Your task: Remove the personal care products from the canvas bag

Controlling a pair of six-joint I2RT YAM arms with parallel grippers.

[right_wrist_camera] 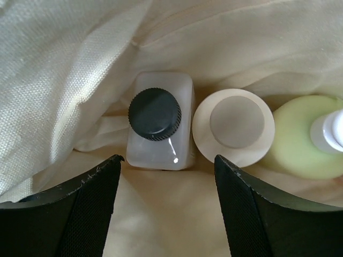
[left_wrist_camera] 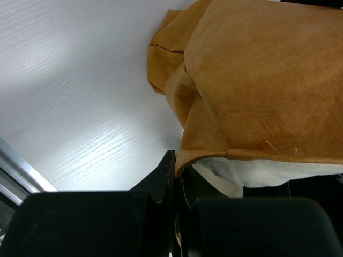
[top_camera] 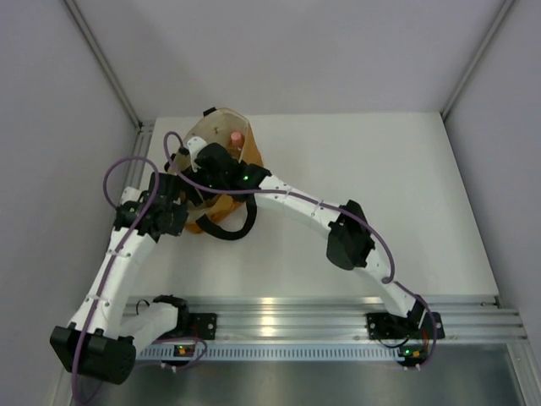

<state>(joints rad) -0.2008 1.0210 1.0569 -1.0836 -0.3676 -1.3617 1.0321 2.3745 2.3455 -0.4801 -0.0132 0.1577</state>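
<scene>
The mustard-tan canvas bag (top_camera: 221, 201) stands open at the table's back left. An orange-pink bottle (top_camera: 237, 138) shows inside it. My right gripper (top_camera: 209, 158) reaches down into the bag; in the right wrist view it (right_wrist_camera: 169, 160) is open and empty above the cream lining (right_wrist_camera: 64, 64). Just beyond its fingertips stand a white bottle with a dark cap (right_wrist_camera: 159, 147), a beige bottle (right_wrist_camera: 233, 126) and a pale yellow-green pump bottle (right_wrist_camera: 300, 144). My left gripper (left_wrist_camera: 178, 168) is shut on the rim of the bag (left_wrist_camera: 257, 80), at its left side (top_camera: 184, 203).
A black strap handle (top_camera: 226, 232) loops onto the table in front of the bag. An aluminium rail (top_camera: 338, 320) runs along the near edge. Grey walls close in the white table (top_camera: 380, 194) on the left, back and right.
</scene>
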